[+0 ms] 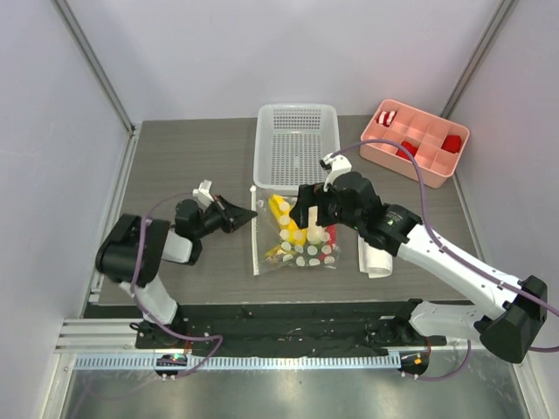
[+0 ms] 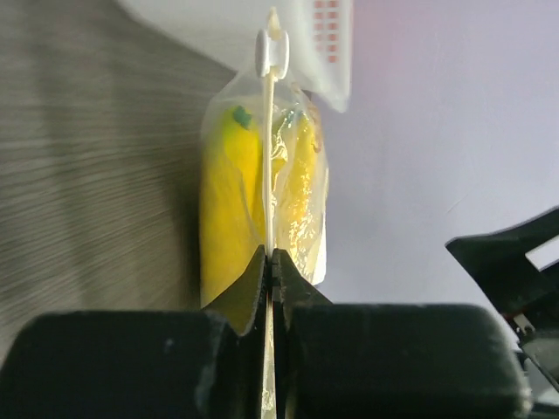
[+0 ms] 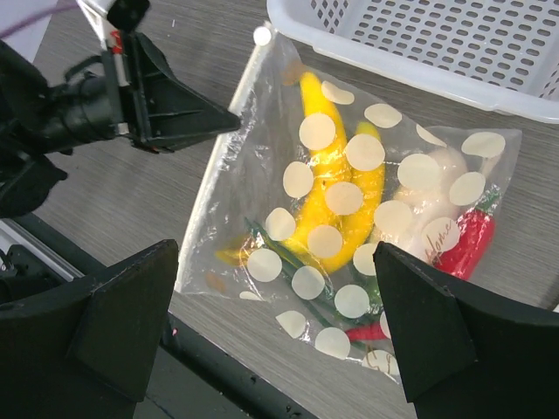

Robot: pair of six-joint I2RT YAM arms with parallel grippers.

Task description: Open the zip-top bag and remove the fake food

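The zip-top bag, clear with white dots, lies flat on the table just in front of the basket. Through it I see the fake food: a yellow banana bunch, a white radish, a red chili and thin green stems. My left gripper is shut on the bag's zip strip at its left edge, with the white slider at the far end. Directly over the bag hovers my right gripper, open wide and holding nothing.
A white mesh basket stands just behind the bag. At the back right is a pink tray with red blocks. A rolled white cloth lies right of the bag, under the right arm.
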